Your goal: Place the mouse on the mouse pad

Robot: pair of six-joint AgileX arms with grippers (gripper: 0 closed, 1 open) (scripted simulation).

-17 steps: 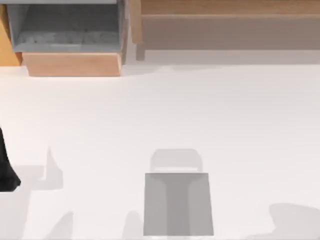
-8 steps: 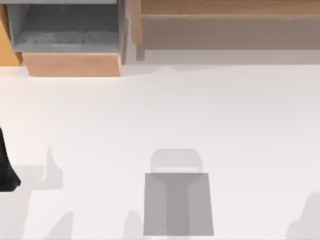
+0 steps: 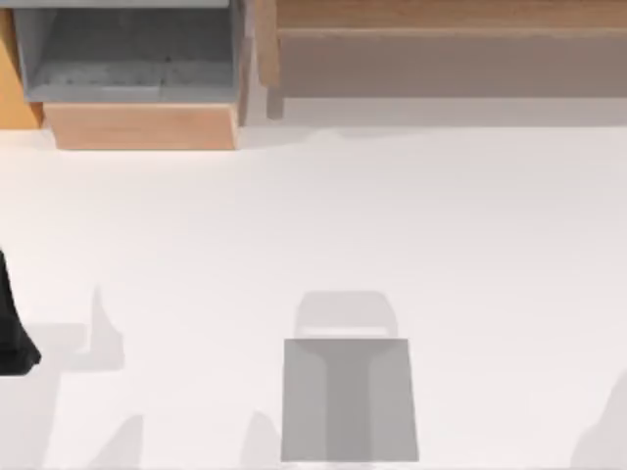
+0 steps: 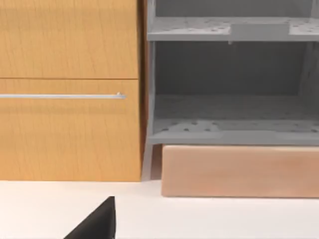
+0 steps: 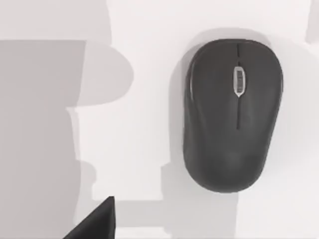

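The mouse [image 5: 232, 114], dark grey and oval with a scroll wheel, lies flat on the white table right under my right wrist camera. A black tip of my right gripper [image 5: 97, 223] hangs above the table, off to one side of the mouse and apart from it. The mouse pad [image 3: 348, 399], a plain grey rectangle, lies flat at the front middle of the table with nothing on it. My left gripper [image 3: 14, 338] stays parked at the table's left edge, and its black tip [image 4: 97, 224] faces the cabinet.
A grey open shelf unit [image 3: 127, 54] on a wooden plinth [image 3: 142, 125] stands at the back left. A long wooden unit [image 3: 451, 49] runs along the back right. A wooden drawer front [image 4: 67, 89] with a metal handle faces the left wrist camera.
The soft shadow at the top view's front right has slid toward the right edge and shrunk. The mouse pad and left arm have not moved.
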